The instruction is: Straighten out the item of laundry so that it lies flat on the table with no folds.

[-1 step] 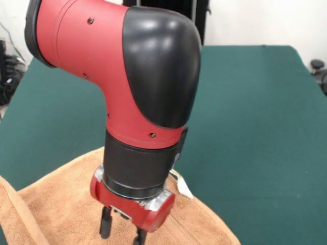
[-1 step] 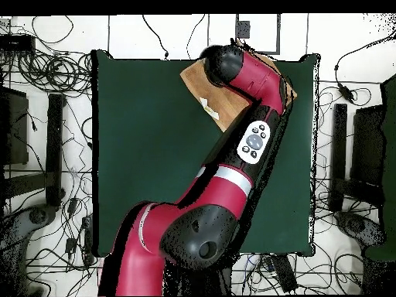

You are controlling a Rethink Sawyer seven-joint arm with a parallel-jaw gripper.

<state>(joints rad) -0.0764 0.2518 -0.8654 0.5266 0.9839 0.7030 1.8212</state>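
While the gripper (image 1: pixel 122 232) hangs right over the towel (image 1: pixel 61 204), fingers spread wide and pinching nothing, cloth lies mostly spread out, with a fold, at the table's (image 2: pixel 147 147) edge across from the arm's base.

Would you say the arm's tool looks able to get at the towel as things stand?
Probably yes. The tool hangs directly above the towel, fingers pointing down at the cloth, with nothing between them. Whether the tips already touch cannot be told, as one runs off the picture's bottom edge.
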